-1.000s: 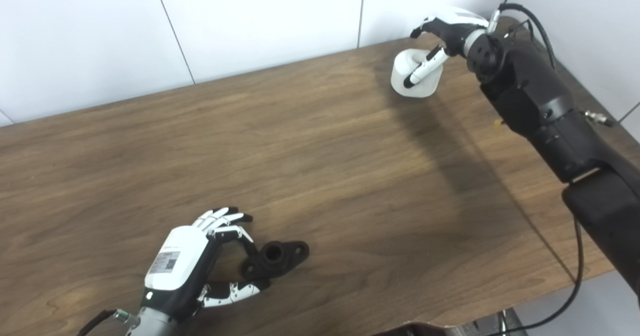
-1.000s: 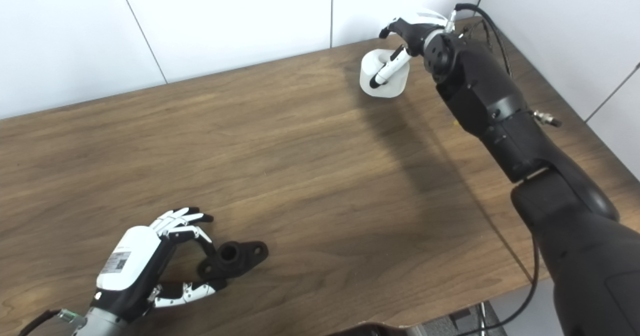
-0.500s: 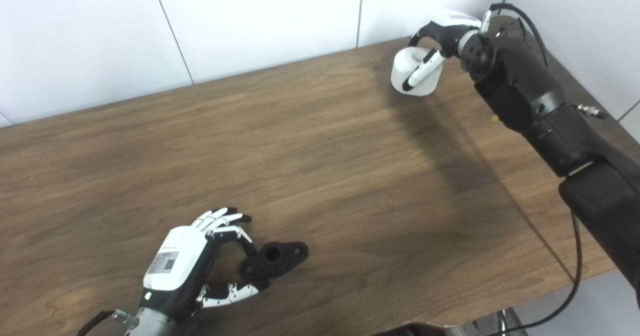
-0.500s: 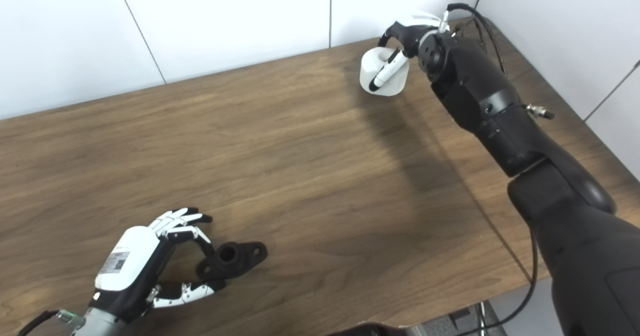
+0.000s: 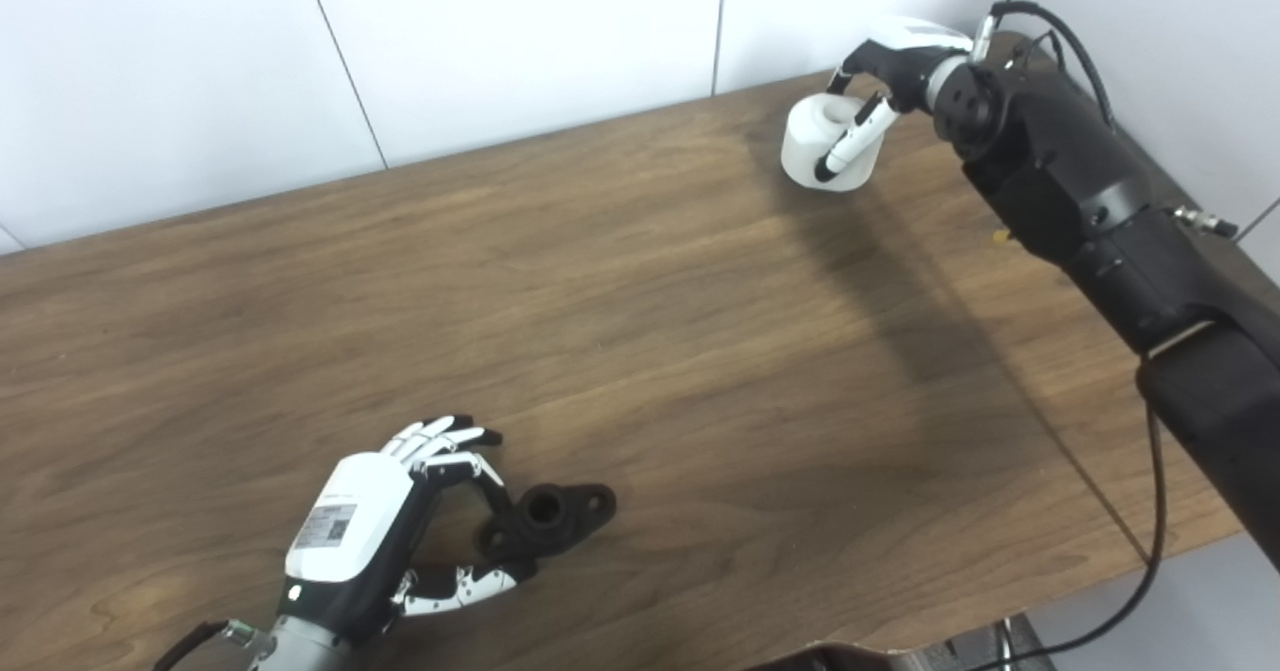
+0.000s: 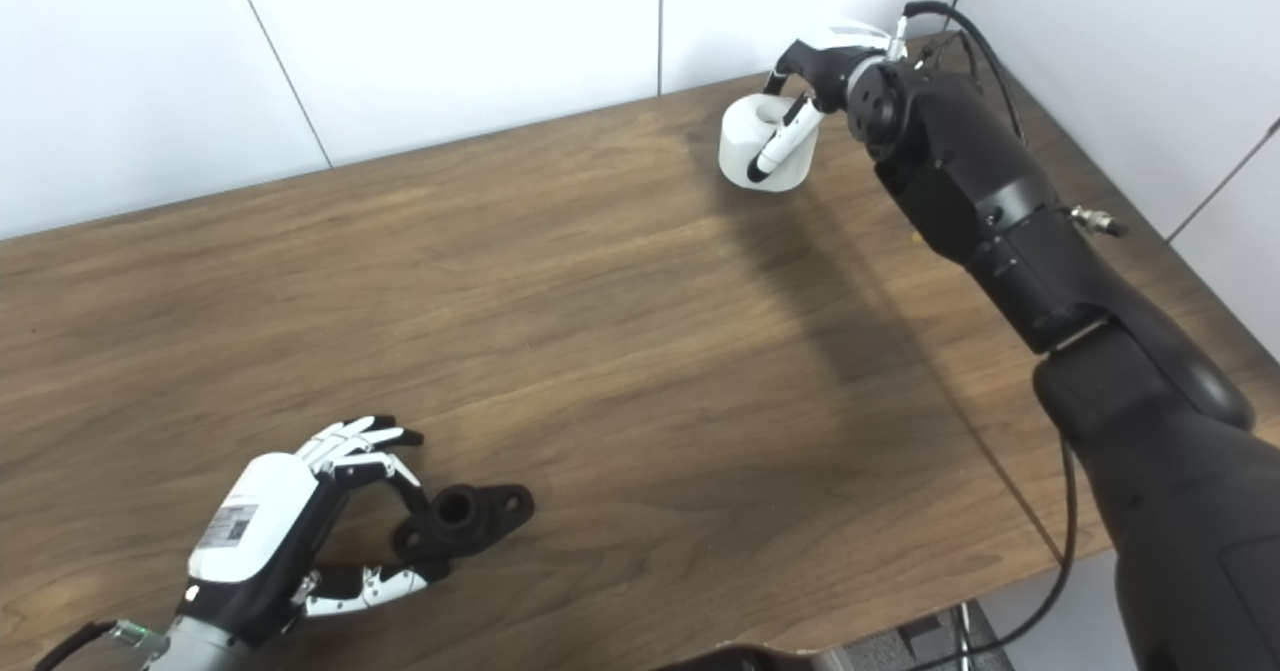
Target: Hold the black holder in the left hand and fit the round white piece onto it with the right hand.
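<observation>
The black holder [image 5: 555,516] lies flat on the wooden table [image 5: 650,331] near the front left, its round socket facing up. My left hand [image 5: 360,521] sits at its left end, with a curled finger above and the thumb below pinching that end while the other fingers spread upward. At the far right corner, my right hand [image 5: 885,66] grips the round white piece [image 5: 812,141]. The thumb crosses the piece's front and the fingers hook over its top rim. The piece's underside is hidden, so I cannot tell whether it touches the table.
White wall panels [image 5: 520,41] run close behind the table's far edge and along its right side. A black cable [image 5: 1150,551] hangs past the table's right front edge, beside the right arm [image 5: 1100,211]. Bare wood lies between the two hands.
The right hand has closed a little more over the white piece and shifted it slightly up the picture. The left hand and the black holder have not moved.
</observation>
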Motion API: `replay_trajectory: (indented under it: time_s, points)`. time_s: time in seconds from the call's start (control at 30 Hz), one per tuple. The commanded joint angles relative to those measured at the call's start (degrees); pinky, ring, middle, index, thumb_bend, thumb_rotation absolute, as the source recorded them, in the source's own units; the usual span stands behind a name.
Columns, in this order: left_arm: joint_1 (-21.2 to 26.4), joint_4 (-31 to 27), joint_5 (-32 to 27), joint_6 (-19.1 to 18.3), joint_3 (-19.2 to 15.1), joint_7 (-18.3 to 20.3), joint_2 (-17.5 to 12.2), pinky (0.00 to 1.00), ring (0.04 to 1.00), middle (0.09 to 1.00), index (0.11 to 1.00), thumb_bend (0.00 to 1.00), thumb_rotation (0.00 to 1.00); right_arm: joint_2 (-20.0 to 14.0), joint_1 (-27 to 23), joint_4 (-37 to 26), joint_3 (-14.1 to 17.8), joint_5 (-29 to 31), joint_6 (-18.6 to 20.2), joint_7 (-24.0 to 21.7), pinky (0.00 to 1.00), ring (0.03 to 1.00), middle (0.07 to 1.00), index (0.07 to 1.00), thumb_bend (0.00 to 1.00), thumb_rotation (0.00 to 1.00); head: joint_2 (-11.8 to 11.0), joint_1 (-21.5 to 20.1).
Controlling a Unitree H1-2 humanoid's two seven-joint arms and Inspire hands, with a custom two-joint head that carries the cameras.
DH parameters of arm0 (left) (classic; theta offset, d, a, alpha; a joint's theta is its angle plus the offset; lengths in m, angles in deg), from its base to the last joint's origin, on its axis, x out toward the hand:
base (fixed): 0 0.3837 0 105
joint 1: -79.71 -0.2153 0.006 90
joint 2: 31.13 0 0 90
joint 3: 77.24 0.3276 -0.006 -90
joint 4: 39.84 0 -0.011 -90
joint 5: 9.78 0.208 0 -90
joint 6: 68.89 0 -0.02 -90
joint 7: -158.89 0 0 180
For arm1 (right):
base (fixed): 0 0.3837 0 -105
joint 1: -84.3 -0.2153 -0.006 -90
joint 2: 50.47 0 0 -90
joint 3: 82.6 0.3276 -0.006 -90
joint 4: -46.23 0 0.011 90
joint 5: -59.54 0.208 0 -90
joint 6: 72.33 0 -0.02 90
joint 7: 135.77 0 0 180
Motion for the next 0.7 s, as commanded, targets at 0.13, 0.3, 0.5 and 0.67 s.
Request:
replay_trajectory:
  time_s: [0.13,0.3,0.5,0.67]
  points:
    - [-2.40,1.18,0.67,-1.71,0.43,3.52,-2.19,0.88,0.889,0.809,0.487,0.52,0.05,-2.92,-2.03,-2.00,1.32,-0.77,-0.27,1.21,0.90,0.978,0.899,0.680,0.84,0.30,0.21,-0.26]
    - [-2.31,0.90,0.70,-2.12,0.46,3.91,-2.19,0.88,0.892,0.811,0.487,0.52,0.05,-2.92,-1.71,-2.01,1.38,-0.58,-0.45,1.25,0.89,0.972,0.895,0.675,0.85,0.29,0.24,-0.21]
    - [-2.35,0.62,0.72,-2.04,0.43,4.19,-2.41,0.88,0.891,0.811,0.487,0.52,0.05,-2.71,-1.30,-2.05,1.71,-0.24,-0.82,1.72,0.90,0.971,0.894,0.671,0.85,0.28,0.61,-0.28]
    - [-2.38,0.58,0.58,-1.82,0.36,4.05,-2.43,0.88,0.889,0.808,0.487,0.52,0.05,-2.74,-1.16,-2.08,1.75,-0.29,-0.81,1.71,0.90,0.972,0.894,0.671,0.85,0.28,0.72,-0.28]
